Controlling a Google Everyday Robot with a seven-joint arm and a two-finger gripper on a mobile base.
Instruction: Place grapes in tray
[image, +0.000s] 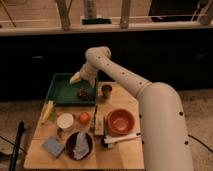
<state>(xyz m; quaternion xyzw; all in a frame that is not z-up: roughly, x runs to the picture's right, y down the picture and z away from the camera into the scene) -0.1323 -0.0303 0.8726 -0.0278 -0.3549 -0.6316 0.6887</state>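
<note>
Robot's claw (76, 78) hovers over upper-right part of the green tray (60, 95), left of frame centre; can't tell whether it's released or clenched. Grapes (83, 92) lie inside the tray nr its right side, just below-right of the claw and apparently apart from it, which suggests the drop is done. Arm reaches in from lower right, arcing over the bench (125, 152) so as to clear other items: dark cup (106, 91) beside tray, orange fruit (84, 118), orange-brown bowl (121, 121), white cup (65, 121).
</note>
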